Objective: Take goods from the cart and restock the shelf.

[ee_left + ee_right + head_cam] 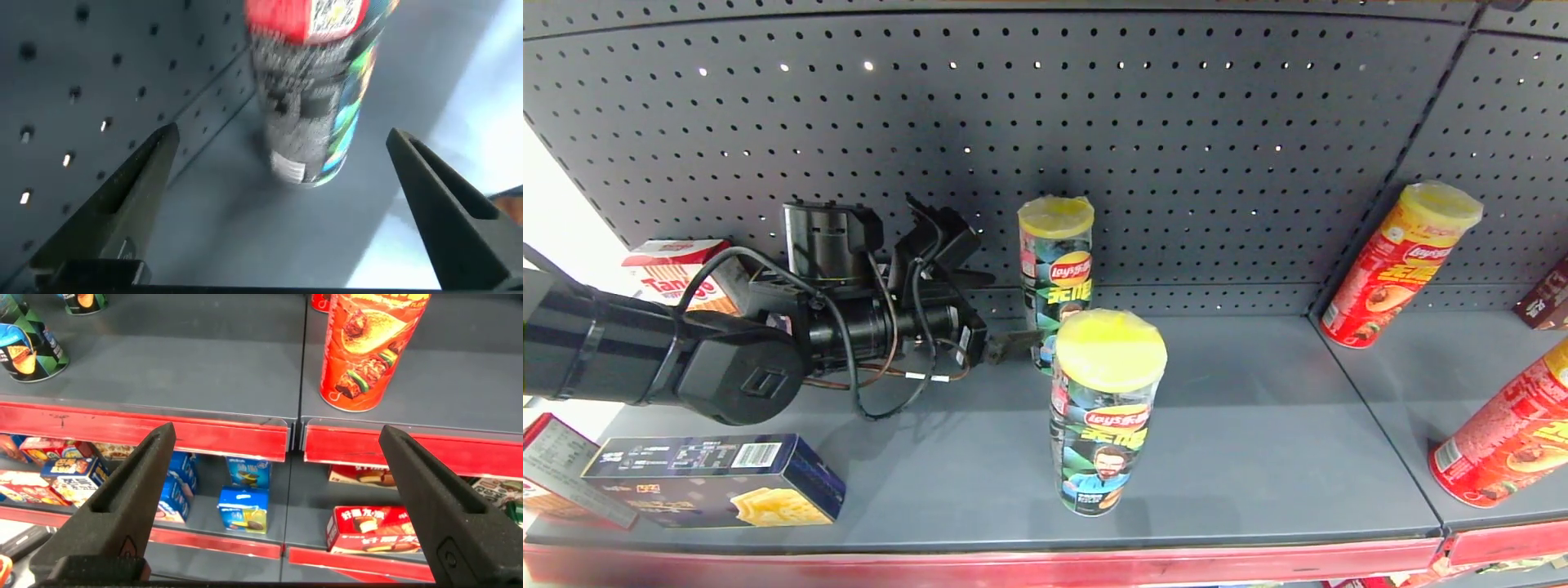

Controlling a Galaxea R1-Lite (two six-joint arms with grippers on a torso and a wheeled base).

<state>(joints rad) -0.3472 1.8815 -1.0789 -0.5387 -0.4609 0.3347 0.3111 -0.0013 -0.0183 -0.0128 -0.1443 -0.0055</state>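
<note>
Two green chip cans with yellow lids stand upright on the grey shelf (1258, 441): one at the back by the pegboard (1057, 265) and one nearer the front edge (1104, 420). My left gripper (1001, 310) is over the shelf just left of the rear can, open. In the left wrist view that can (315, 98) stands just beyond the spread fingers (122, 212), with nothing held between them. My right gripper (274, 441) is open and empty, out in front of the red shelf edge (204, 429), facing a red can (372, 351).
Two red chip cans (1401, 261) (1503, 441) stand on the neighbouring shelf section to the right. A dark cracker box (711, 482) lies at the front left, with a wafer box (678, 269) behind the arm. Lower shelves hold small boxes (245, 510).
</note>
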